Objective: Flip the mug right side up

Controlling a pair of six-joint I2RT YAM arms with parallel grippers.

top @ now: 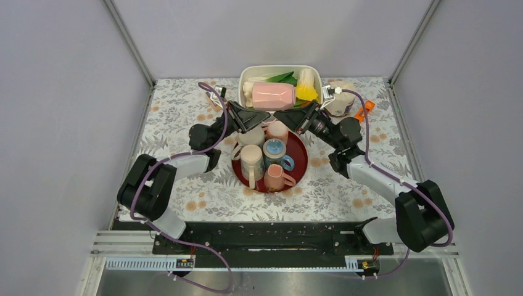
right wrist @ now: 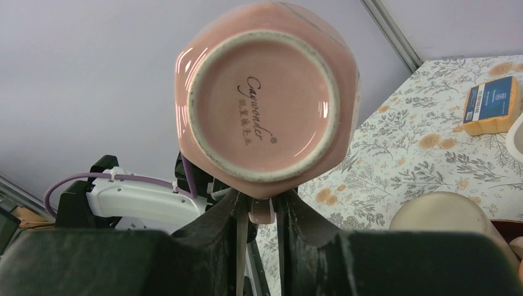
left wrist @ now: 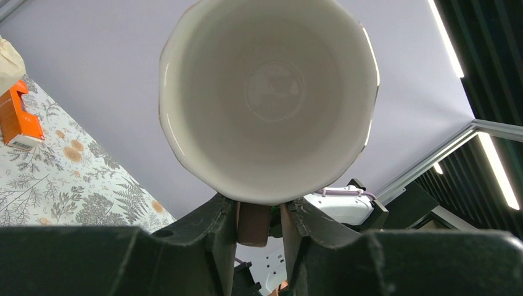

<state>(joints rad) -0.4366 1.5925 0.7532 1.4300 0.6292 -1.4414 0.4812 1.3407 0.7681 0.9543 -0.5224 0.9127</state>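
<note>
A table under a leaf-and-flower patterned cloth (top: 345,185) fills the floor of the enclosure. At its far edge sits a white rectangular plastic basin (top: 247,74) full of oddments, a pink mug held above it. In front of it is a round dark-red tray (top: 301,161) that carries several mugs: a tall cream mug (top: 251,161), a blue-patterned mug (top: 274,151) and a small pink mug (top: 275,177).

Both arms reach in over the far side of the tray and meet there. Between them is the faceted pink ceramic mug with a white inside (right wrist: 265,98). It lies on its side, its mouth facing the left arm and its stamped base facing the right arm. The left gripper (left wrist: 259,228) is part open around a dark piece just below the mug's rim. The right gripper (right wrist: 262,213) pinches a pink piece just under the base. The mug is clear of the tray.

Off to the right lies an orange box (left wrist: 18,120), and off to the left a yellow sponge with a blue label (right wrist: 491,105).
</note>
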